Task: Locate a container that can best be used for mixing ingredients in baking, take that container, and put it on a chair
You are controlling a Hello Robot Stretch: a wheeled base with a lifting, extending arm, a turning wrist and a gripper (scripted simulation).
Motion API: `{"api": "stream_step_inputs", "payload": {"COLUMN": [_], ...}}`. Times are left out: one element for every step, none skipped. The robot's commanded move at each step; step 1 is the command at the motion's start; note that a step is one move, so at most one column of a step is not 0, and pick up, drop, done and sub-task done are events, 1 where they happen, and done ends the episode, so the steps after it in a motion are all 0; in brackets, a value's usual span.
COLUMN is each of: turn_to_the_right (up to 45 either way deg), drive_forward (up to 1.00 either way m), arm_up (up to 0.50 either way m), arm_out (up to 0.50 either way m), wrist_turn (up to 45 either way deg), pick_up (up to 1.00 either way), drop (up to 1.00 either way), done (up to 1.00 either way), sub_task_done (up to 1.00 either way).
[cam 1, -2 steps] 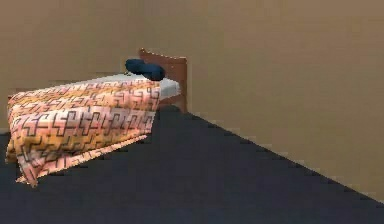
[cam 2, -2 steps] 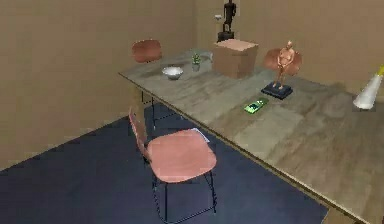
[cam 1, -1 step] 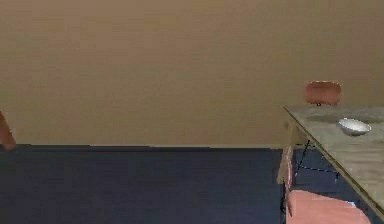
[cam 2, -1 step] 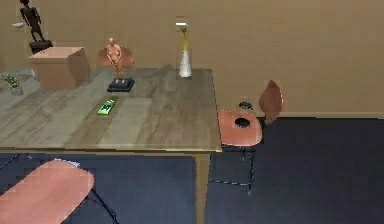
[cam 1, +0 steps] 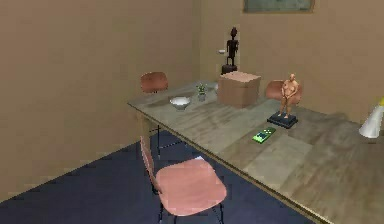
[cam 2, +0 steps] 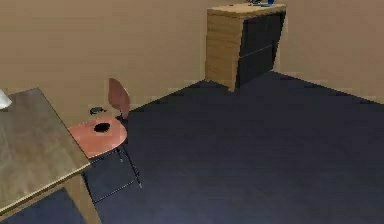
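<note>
In the forward view, tan walls meet a dark blue floor (cam 1: 90,195). A long wooden worktop (cam 1: 300,160) runs from the far left toward the near right. Just beside its near left edge stands the near chair (cam 1: 188,185), with a salmon seat on thin dark legs. Past the worktop's far left end stands the far chair (cam 1: 153,82), of the same colour.

The white bowl (cam 1: 180,101) — the task's thing — sits upright on the worktop near its far left corner. A small potted plant (cam 1: 201,90) stands just to its right, apart from it. Right of the plant is a cardboard box (cam 1: 240,88). Behind the box, by the far wall, rises a dark statue (cam 1: 232,48) of a standing figure. A salmon chair back (cam 1: 274,90) shows just right of the box.

Next comes a brown figurine (cam 1: 288,98) on a dark base, with a flat green thing (cam 1: 263,134) lying nearer and slightly left of it. A framed picture (cam 1: 278,5) hangs high on the far wall. At the right edge of the worktop stands a pale cone-shaped thing (cam 1: 372,122).

In the arm side view, the worktop takes the near left, with a white thing (cam 2: 3,98) on it at the left edge. Just right of its corner stands a side chair (cam 2: 119,97) with a salmon seat that bears a small dark spot — what it is cannot be told. At the far right, a wooden dresser (cam 2: 245,45) with dark drawer fronts stands against the wall.

The end effector's state, and whether it has hold of anything, cannot be told.
</note>
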Motion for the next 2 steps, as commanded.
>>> {"api": "stream_step_inputs", "payload": {"turn_to_the_right": [9.0,0.0], "drive_forward": [0.0,0.5], "arm_up": [0.0,0.0], "arm_out": [0.0,0.0], "wrist_turn": [0.0,0.0], "pick_up": [0.0,0.0], "drop": [0.0,0.0], "done": [0.0,0.0], "sub_task_done": [0.0,0.0]}}
